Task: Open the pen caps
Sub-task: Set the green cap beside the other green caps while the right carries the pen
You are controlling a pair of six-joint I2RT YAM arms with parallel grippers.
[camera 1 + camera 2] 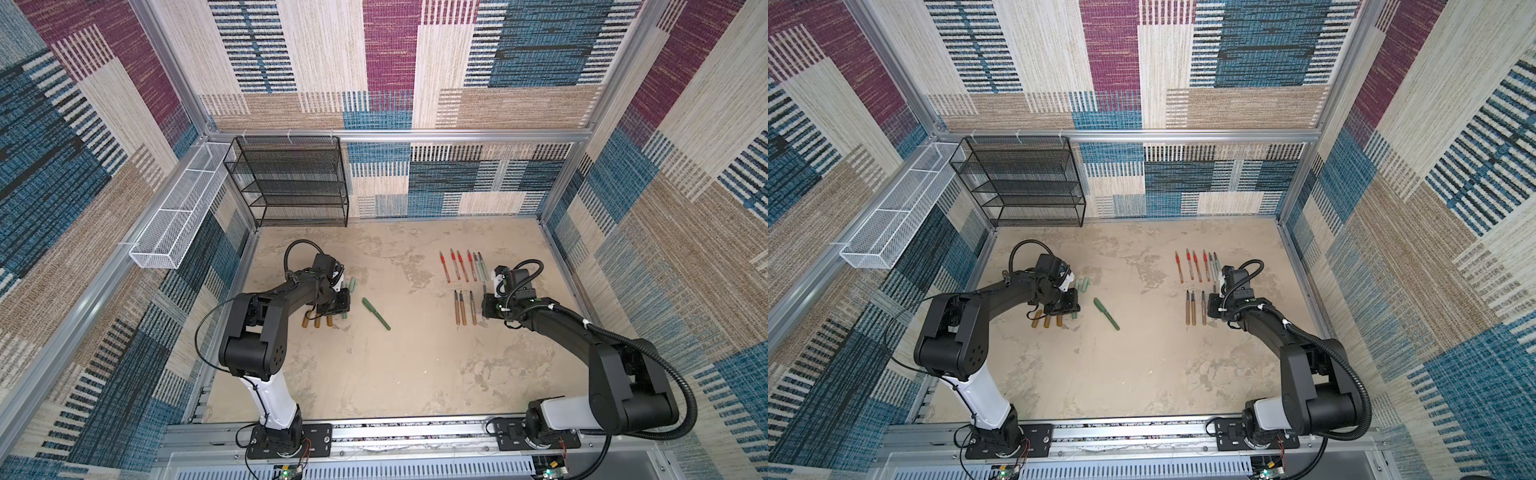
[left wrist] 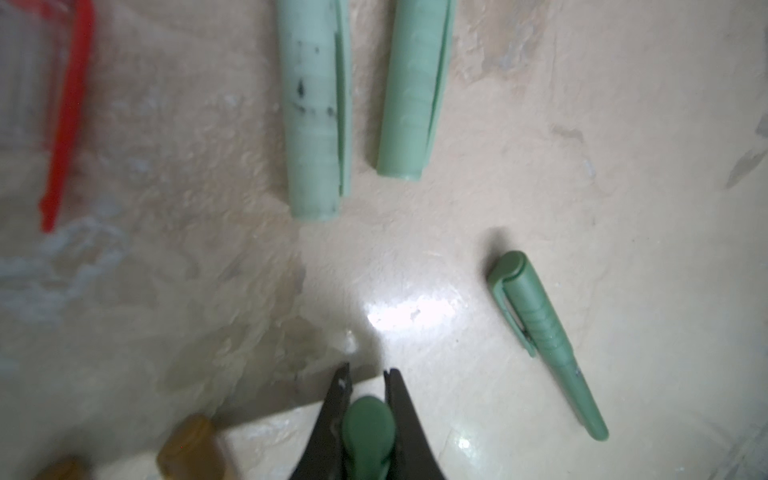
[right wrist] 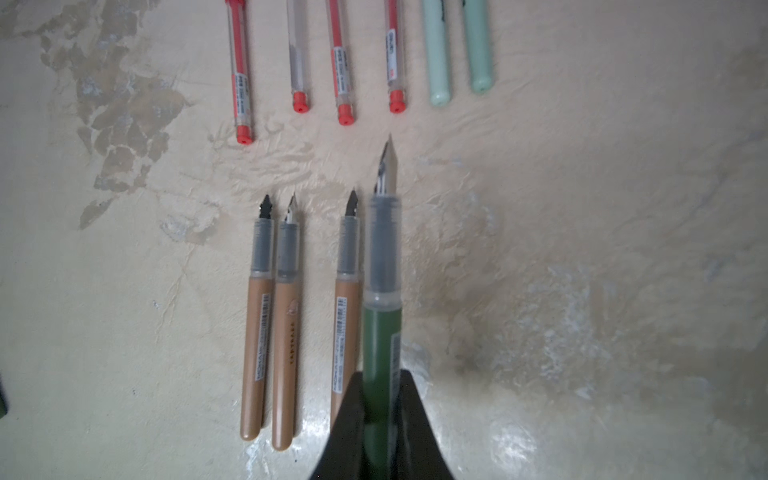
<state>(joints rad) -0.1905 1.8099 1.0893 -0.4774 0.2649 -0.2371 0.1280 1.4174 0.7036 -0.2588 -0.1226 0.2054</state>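
Observation:
My left gripper is shut on a dark green pen cap, low over the table at the left. Two pale mint caps lie just beyond it, bronze caps beside it, and a red cap off to one side. My right gripper is shut on an uncapped dark green pen barrel with its nib bare, next to three bronze barrels. In both top views a capped dark green pen lies between the arms.
Red-tipped clear barrels and two mint barrels lie in a row beyond the right gripper. A black mesh shelf stands at the back left, and a white wire basket hangs on the left wall.

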